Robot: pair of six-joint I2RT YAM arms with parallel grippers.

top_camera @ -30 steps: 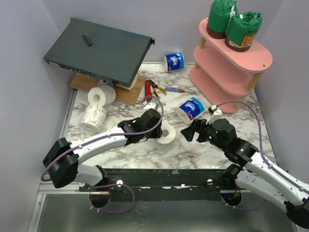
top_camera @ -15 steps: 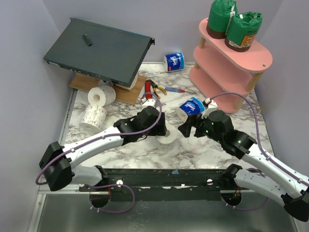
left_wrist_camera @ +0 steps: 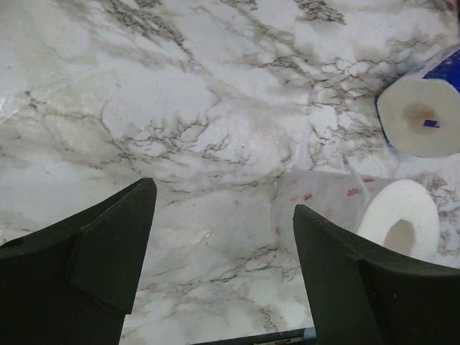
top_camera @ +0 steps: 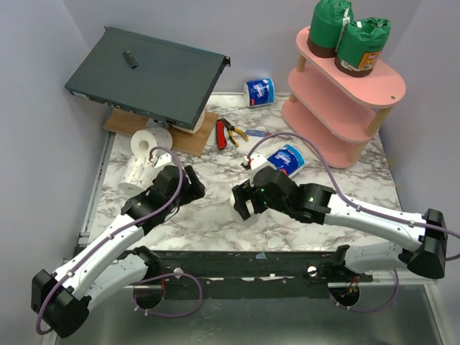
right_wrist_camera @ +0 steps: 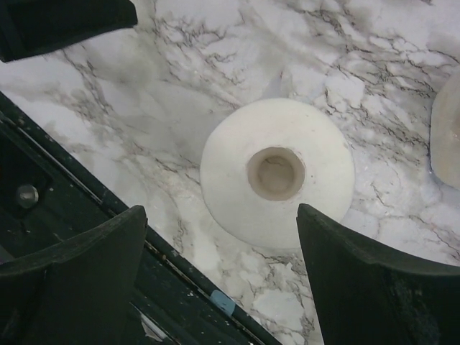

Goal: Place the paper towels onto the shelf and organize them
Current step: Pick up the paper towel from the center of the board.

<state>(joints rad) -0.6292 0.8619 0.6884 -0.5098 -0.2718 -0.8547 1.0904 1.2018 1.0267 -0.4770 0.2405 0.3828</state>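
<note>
A white paper towel roll (right_wrist_camera: 277, 172) stands on end on the marble, just ahead of my right gripper (right_wrist_camera: 223, 212), which is open and hangs over it. In the top view my right gripper (top_camera: 241, 203) hides most of that roll. My left gripper (top_camera: 191, 184) is open to the roll's left, with only marble between its fingers (left_wrist_camera: 115, 244). From the left wrist, the roll (left_wrist_camera: 392, 215) shows at the right. A blue-and-white roll (top_camera: 285, 162) lies further back. Two green rolls (top_camera: 329, 25) (top_camera: 363, 44) stand on the pink shelf's (top_camera: 392, 86) top tier.
Another blue roll (top_camera: 259, 92) lies by the back wall. Two white rolls (top_camera: 151, 142) (top_camera: 139, 172) sit at the left. A dark grey metal box (top_camera: 147, 75) leans on a wooden board (top_camera: 195, 141). Red-handled pliers (top_camera: 222, 134) lie beside it. The black front rail (right_wrist_camera: 86, 208) runs close to the standing roll.
My left gripper opened, let go of the white roll and drew back to the left. My right arm swung left, off the blue roll, to above the white roll.
</note>
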